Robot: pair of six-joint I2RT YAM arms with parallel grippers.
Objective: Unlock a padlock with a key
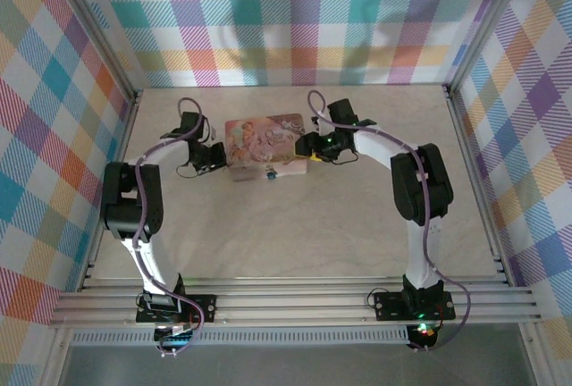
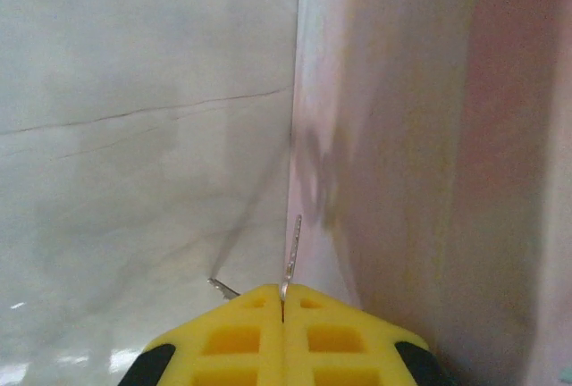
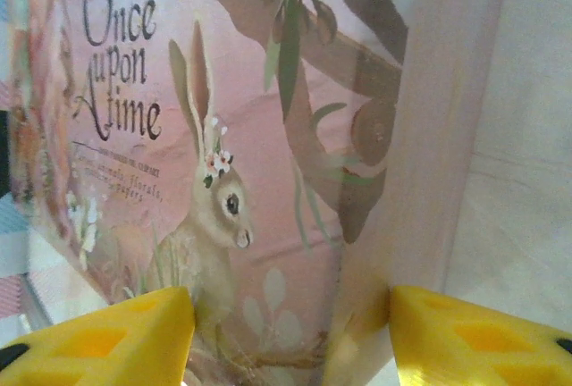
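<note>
The pink illustrated tin [image 1: 266, 146] lies at mid-table. The tiny blue padlock [image 1: 268, 177] hangs at its near side wall. My left gripper [image 1: 214, 155] sits just left of the tin, and in the left wrist view it [image 2: 283, 301] is shut on the key [image 2: 291, 256], whose thin blade points forward along the tin's wall [image 2: 429, 180]. A second small metal piece [image 2: 223, 289] pokes out beside the fingers. My right gripper [image 1: 308, 146] is at the tin's right end. Its yellow fingers [image 3: 116, 337] straddle the tin's edge [image 3: 420, 180], one over the lid and one against the side wall.
Checkered walls and aluminium rails [image 1: 295, 301] close in the pale tabletop [image 1: 295, 234]. The tin's lid carries a hare picture [image 3: 214, 216] and lettering. Bare table lies in front of the tin and to both sides of the arms.
</note>
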